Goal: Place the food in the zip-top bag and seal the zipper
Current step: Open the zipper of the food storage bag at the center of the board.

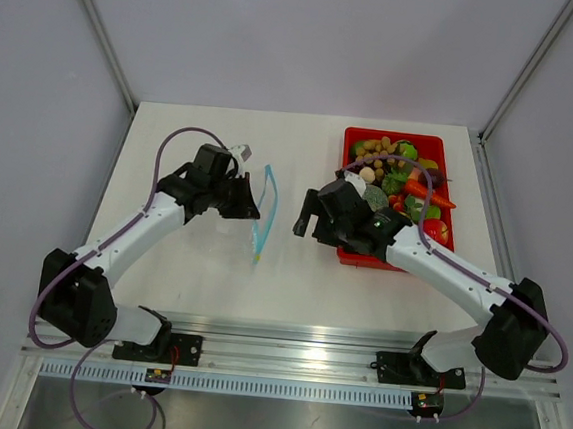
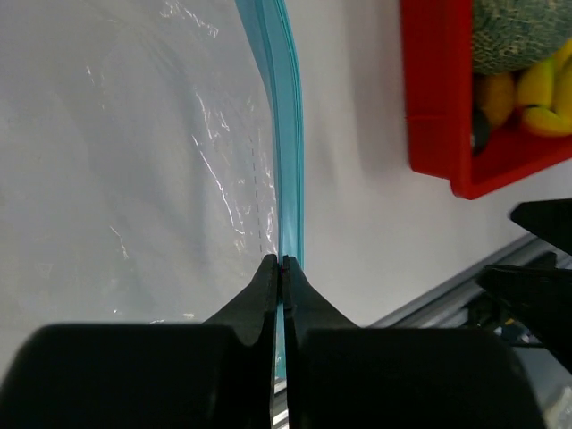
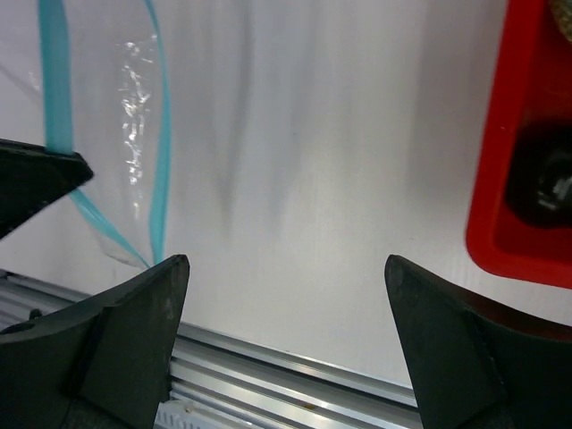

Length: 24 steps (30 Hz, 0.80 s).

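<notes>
The zipper ran lengthwise straight out ahead of the left claw, whose fingers were pressed together on the teal strip near its middle. The clear bag spread out on that claw's side away from the red tray, its mouth edge facing the right claw. That claw stood spread wide and empty, with the bag to its left and the tray to its right. The tray held the food: bananas, a carrot, a melon, greens and nuts. Everything sat on a white tabletop between pale grey walls.
</notes>
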{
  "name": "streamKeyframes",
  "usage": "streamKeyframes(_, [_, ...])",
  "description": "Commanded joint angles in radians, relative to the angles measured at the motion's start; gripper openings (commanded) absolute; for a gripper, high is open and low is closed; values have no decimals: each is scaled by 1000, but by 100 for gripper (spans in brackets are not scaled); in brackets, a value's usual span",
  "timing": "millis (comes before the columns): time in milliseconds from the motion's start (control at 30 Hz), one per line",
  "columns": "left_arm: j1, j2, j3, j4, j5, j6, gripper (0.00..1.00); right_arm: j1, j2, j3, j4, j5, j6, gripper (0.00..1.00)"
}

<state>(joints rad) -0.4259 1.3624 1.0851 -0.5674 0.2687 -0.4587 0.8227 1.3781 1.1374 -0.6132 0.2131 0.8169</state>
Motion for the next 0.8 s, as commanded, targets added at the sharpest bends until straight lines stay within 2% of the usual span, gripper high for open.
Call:
streamKeyframes(0, [-2, -60, -24, 78, 167, -26, 0, 13, 59, 65, 145, -81, 17, 98])
streamKeyframes(300, [-2, -97, -14, 58, 173, -55, 0, 15, 269, 140, 297, -167, 48, 92])
streamKeyframes(367, [-2, -112, -17, 52, 173, -55, 0, 13, 297, 128, 369, -208, 56, 84])
streamKeyframes(400, [-2, -115, -16, 46, 173, -55, 0, 13, 306, 127, 383, -208, 59, 77])
streamKeyframes(433, [-2, -118, -14, 41, 173, -55, 0, 13, 314, 139, 383, -210, 62, 67])
streamKeyframes(467, [-2, -126, -8, 23, 170, -52, 0, 13, 320, 143, 369, -208, 64, 39])
streamKeyframes(567, [-1, -138, 21, -44, 123, -28, 0, 13, 297, 128, 343, -170, 67, 0])
streamKeyframes(633, [-2, -138, 47, -98, 64, 1, 0, 13, 257, 116, 320, -126, 54, 0])
streamKeyframes(767, [-2, -120, 137, -288, -43, 60, 0, 24, 205, 179, 138, 21, -15, 0])
